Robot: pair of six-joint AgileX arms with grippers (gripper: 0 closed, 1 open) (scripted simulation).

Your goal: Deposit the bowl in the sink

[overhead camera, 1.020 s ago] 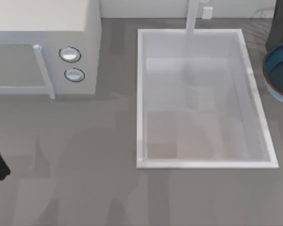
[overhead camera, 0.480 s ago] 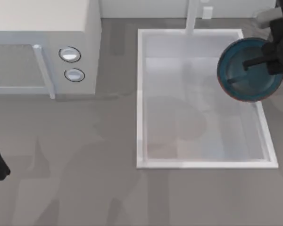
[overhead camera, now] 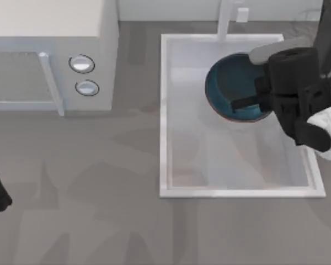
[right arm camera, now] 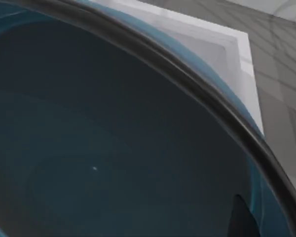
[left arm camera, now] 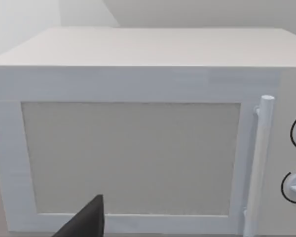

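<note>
Grey tabletop all round, and over it the right gripper (overhead camera: 252,100) is clamped on the bowl (overhead camera: 231,88), one finger (overhead camera: 245,102) lying inside across the teal and the rim pinched at the gripper's side. From the gripper, the bowl juts out toward the microwave (overhead camera: 49,52), hanging over the faucet end of the sink (overhead camera: 164,110) with the faucet post (overhead camera: 224,19) just beyond it. In the right wrist view the bowl's dark inside (right arm camera: 98,148) looms close, with the sink's white rim (right arm camera: 241,64) just past its edge. The risk, I'd say: letting go from this height could let the bowl land tilted, bounce or roll against a wall; drifting further could knock the post. Over by the microwave's door (left arm camera: 130,158), the left gripper (left arm camera: 86,222) sits parked; I cannot tell its state.
</note>
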